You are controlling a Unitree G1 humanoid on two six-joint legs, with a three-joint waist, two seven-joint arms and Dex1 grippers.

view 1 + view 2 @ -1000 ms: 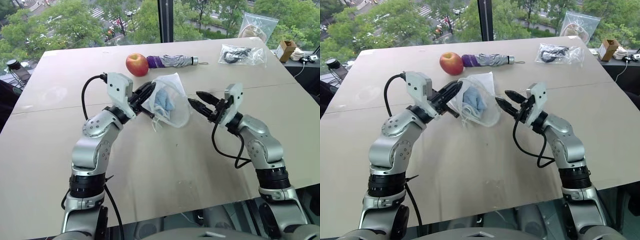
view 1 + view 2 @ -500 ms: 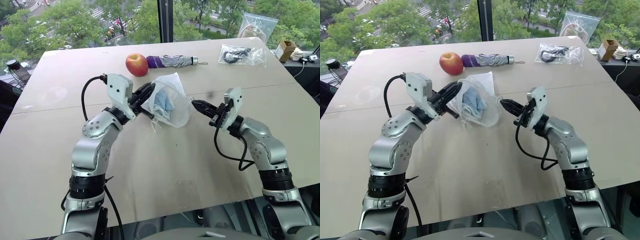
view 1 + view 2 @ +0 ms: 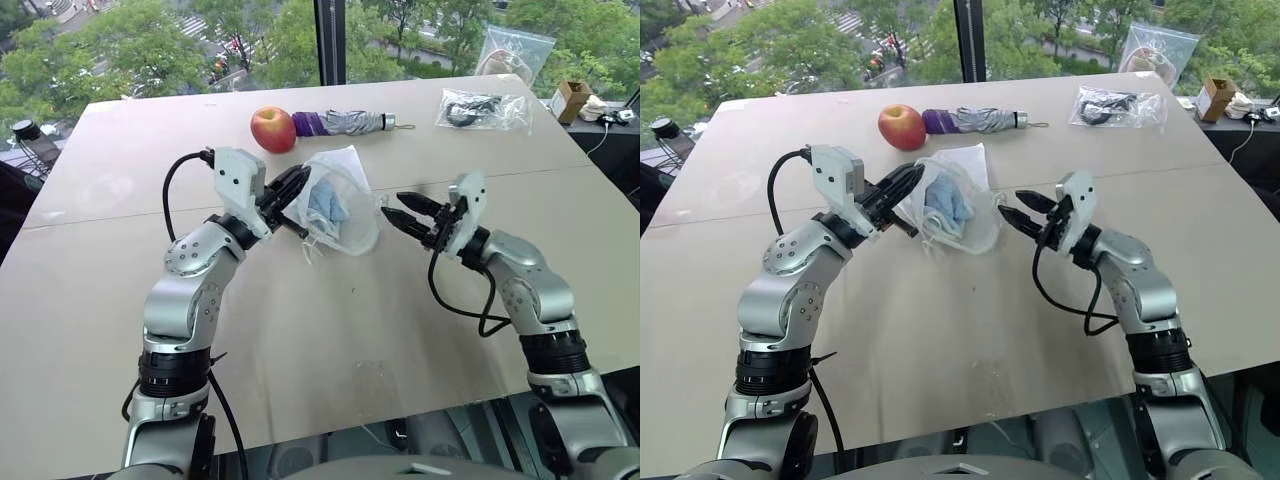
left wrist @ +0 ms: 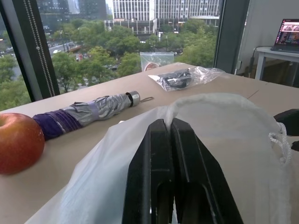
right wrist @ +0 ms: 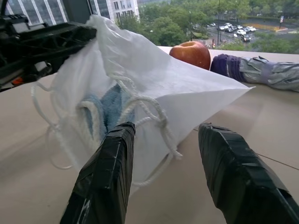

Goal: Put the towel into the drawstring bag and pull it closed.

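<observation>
- Head cam: left gripper [image 3: 296, 190] clamped on drawstring bag [image 3: 345, 205], held above table [image 3: 300, 330]; towel [image 3: 326, 204] inside.
- L wrist: fingers [image 4: 159, 158] pinched on bag hem.
- R wrist: right gripper [image 5: 163, 154] parted, empty, just beside cord [image 5: 156, 116].

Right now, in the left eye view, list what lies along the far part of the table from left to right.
Round red apple → folded purple-and-grey umbrella → clear plastic bag holding dark items.
</observation>
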